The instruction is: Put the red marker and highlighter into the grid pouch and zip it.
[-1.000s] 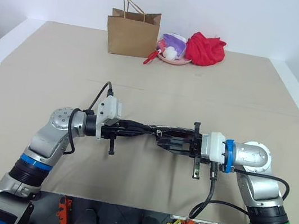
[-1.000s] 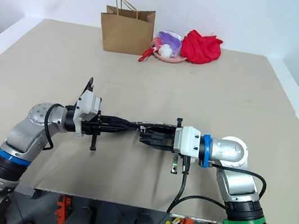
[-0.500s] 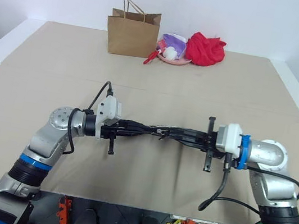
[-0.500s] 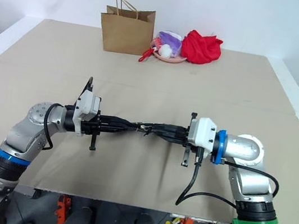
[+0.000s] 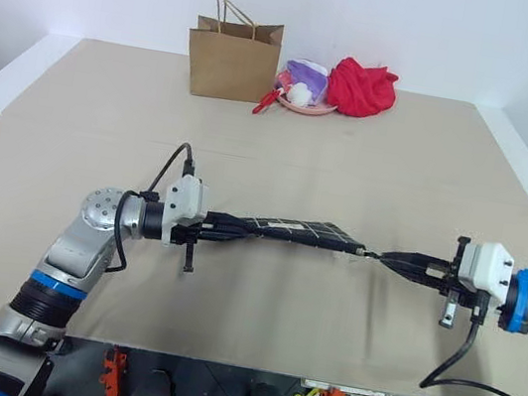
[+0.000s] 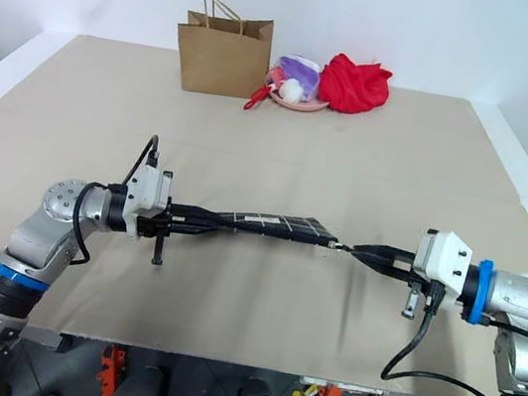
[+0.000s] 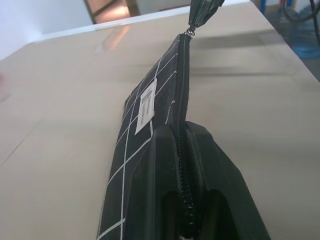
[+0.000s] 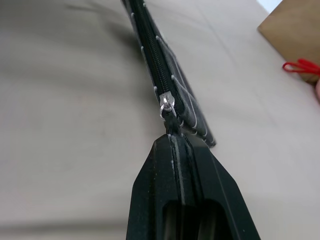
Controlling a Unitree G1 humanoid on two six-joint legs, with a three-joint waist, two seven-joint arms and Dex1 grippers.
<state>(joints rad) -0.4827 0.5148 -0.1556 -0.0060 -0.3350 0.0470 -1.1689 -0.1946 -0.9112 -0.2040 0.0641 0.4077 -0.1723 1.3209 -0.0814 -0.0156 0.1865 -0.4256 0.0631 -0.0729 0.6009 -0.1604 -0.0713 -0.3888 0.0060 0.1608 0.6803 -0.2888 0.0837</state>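
Pouch (image 5: 294, 229) hangs stretched above the surface (image 5: 352, 152) between both claws: the left claw (image 5: 230, 224) is pinched on its left end, the right claw (image 5: 387, 260) pinched on the zip pull (image 8: 167, 106) at its right end, zip closed along its length. Paper bag (image 5: 233, 56) stands at the far edge

I'm seeing R gripper (image 8: 175, 134) w/ jaws pinching shut on the zip pull (image 8: 167, 106) of the grid pouch (image 8: 165, 75), zip closed, pouch stretching away over the table (image 8: 75, 125).
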